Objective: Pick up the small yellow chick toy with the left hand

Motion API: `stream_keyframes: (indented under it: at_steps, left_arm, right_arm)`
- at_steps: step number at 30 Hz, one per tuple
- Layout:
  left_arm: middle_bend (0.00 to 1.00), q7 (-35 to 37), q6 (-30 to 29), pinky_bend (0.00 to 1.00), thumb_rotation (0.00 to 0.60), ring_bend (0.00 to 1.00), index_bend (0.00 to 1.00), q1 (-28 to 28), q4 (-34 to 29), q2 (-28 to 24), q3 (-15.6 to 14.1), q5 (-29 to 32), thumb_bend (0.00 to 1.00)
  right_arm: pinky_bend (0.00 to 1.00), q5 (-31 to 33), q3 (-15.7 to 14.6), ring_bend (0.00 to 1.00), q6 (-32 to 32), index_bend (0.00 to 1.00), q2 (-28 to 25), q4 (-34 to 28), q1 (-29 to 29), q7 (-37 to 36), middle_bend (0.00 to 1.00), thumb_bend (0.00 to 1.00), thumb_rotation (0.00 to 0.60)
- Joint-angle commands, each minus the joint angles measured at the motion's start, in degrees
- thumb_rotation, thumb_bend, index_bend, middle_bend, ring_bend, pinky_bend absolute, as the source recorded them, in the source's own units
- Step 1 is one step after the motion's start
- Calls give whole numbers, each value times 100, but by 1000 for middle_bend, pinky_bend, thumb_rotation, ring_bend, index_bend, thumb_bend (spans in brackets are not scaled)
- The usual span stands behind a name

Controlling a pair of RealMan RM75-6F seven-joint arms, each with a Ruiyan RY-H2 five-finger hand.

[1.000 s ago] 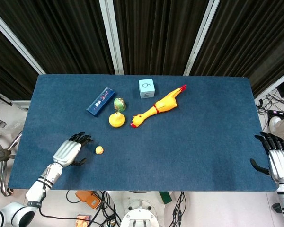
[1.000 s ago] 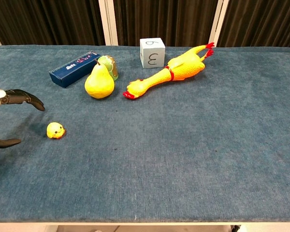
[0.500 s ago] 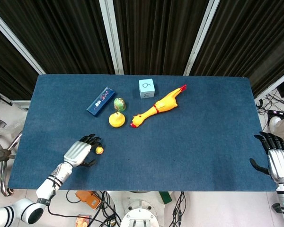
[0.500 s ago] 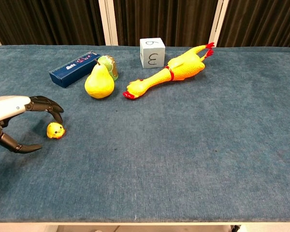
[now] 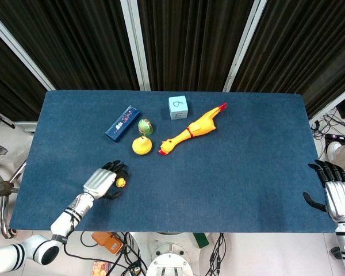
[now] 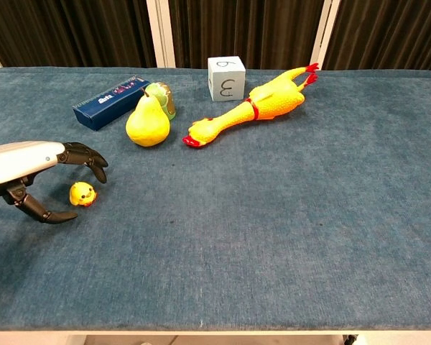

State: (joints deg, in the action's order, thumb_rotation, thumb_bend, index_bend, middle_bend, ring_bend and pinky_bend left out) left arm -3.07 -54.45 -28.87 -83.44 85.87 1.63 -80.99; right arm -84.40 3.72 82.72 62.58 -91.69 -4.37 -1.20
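Observation:
The small yellow chick toy lies on the blue table near the front left. My left hand is around it from the left, fingers arched over the chick and thumb below it, still apart from the toy as far as the chest view shows. It holds nothing. My right hand rests at the table's right edge with fingers apart and nothing in it; the chest view does not show it.
Behind the chick stand a yellow pear, a green egg-shaped toy, and a dark blue box. A rubber chicken and a pale blue cube lie further back. The table's front edge is close.
My left hand has slid right along the table until its fingers curve over the chick. The chick and the right hand have not moved.

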Motion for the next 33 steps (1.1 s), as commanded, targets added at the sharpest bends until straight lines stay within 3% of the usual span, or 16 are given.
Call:
stream_keyframes:
  at_steps: [1,22,33]
  left_arm:
    - [128,-10,49,124,600,17,323,-31,31,-2,21,87,268]
    - [129,-299,231,124,600,18,490,-187,-161,-267,12,429,304]
    - [129,-1177,-24,124,600,18,490,-472,-1415,-1313,483,657,304]
  right_arm:
    - [157,0,0,157,-1,243,1,0,-2,5,190,372,600]
    - [157,-39,2,157,50,243,25,26,0,-15,190,372,600]
    - [157,-57,-7,158,56,244,27,25,0,-14,190,372,600]
